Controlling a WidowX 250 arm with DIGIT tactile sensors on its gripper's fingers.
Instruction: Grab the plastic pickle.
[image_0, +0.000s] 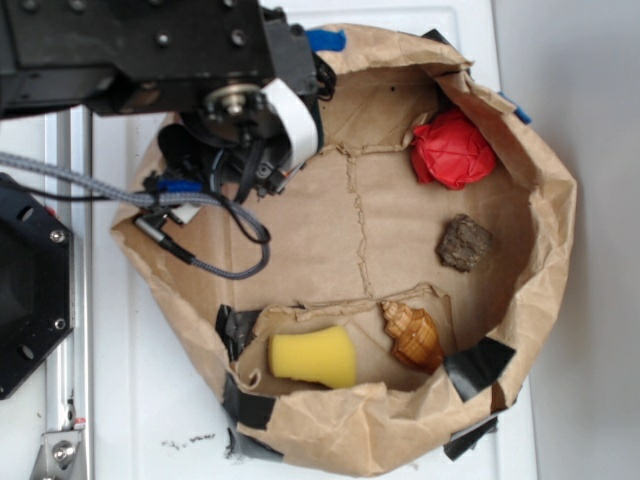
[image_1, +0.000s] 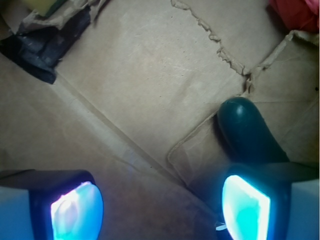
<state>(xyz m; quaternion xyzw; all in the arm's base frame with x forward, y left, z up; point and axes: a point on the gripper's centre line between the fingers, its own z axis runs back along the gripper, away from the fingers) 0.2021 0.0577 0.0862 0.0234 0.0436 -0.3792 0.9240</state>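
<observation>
The plastic pickle (image_1: 247, 132) shows only in the wrist view: a glossy, very dark green cylinder whose rounded end points up the frame. It lies on the brown paper floor (image_1: 150, 75), just beyond the right fingertip (image_1: 245, 207), and its lower part runs behind that finger. My gripper (image_1: 161, 210) is open, its two pads glowing blue, and only bare paper lies between them. The pickle is off to the right of the gap, not inside it. In the exterior view the arm's wrist (image_0: 240, 110) hangs over the upper left of the paper bag and hides both pickle and fingers.
The crumpled paper bag wall (image_0: 545, 200) rings the workspace. Inside lie a red crumpled ball (image_0: 454, 150), a rough brown lump (image_0: 464, 243), a yellow sponge (image_0: 314, 357) and a brown ridged shell (image_0: 413, 336) in a folded pocket. Black tape (image_1: 35, 47) marks the rim.
</observation>
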